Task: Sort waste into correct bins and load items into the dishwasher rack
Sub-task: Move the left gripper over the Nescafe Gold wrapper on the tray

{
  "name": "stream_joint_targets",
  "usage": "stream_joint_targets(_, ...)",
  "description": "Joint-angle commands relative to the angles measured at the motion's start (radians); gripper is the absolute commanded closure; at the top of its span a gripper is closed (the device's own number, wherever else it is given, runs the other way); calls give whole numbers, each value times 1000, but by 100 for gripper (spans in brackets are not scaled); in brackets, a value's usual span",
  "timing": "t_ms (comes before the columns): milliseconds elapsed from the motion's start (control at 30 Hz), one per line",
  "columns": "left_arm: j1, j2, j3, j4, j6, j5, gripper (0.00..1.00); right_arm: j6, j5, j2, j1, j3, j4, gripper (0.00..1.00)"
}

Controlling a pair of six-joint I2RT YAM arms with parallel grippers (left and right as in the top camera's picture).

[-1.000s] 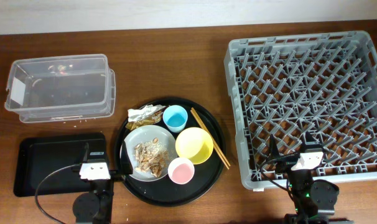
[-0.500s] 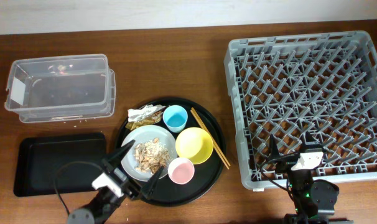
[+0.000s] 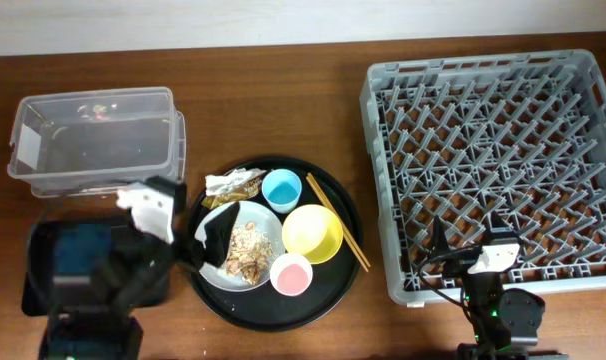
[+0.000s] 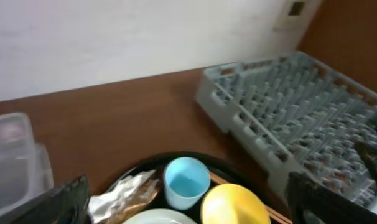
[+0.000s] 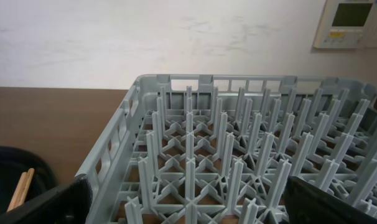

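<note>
Crumpled gold-brown wrapper [image 3: 235, 184] is sat on the large round black tray [image 3: 253, 312], not picked up yet. Left gripper [image 3: 191, 218] is held wide open nearby, right gripper [image 3: 471, 250] released too. A reach-and-pinch is probably called for next.

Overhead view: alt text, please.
A round black tray holds a plate of scraps, blue cup, pink cup, yellow bowl and chopsticks. Grey rack right, clear tub left; the left gripper, jaws open, hangs beside the plate.
</note>
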Motion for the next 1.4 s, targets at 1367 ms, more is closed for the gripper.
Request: stream_joint_targets(1367, -71, 819, 484, -655, -367, -73, 1, -7, 8, -8, 5, -7, -3, 1)
